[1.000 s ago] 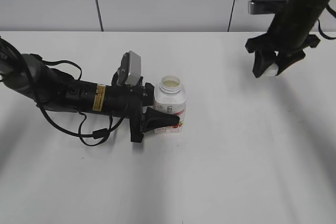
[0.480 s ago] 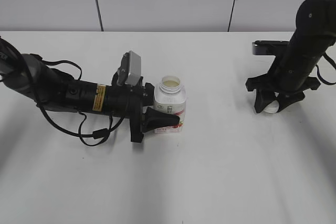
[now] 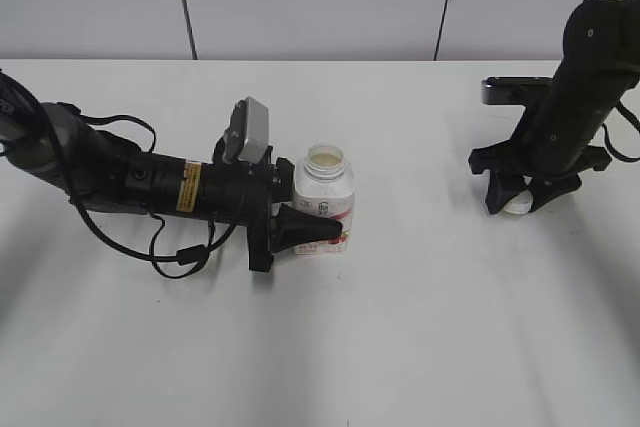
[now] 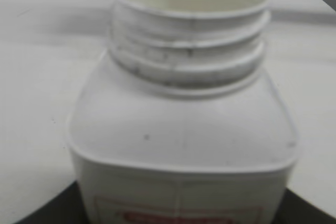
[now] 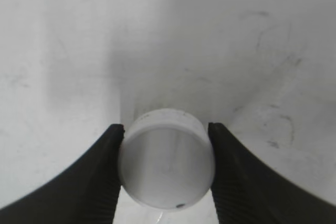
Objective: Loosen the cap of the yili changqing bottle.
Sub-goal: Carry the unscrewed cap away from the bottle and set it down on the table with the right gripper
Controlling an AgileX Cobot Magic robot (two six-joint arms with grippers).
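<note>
Small round white plastic cap (image 5: 167,157) pinched between right gripper (image 3: 518,197) fingers – left gripper (image 3: 300,230) clamps the uncapped squarish white plastic bottle (image 3: 324,197).

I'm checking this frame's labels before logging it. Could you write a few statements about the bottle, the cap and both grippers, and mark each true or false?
1. The yili changqing bottle stands upright with its neck open. True.
2. The cap is screwed on the bottle. False: it sits between the right gripper's fingers, far from the bottle.
3. The left gripper clamps the bottle's body. True.
4. The right gripper is raised high above the table. False: it is down at the tabletop.
</note>
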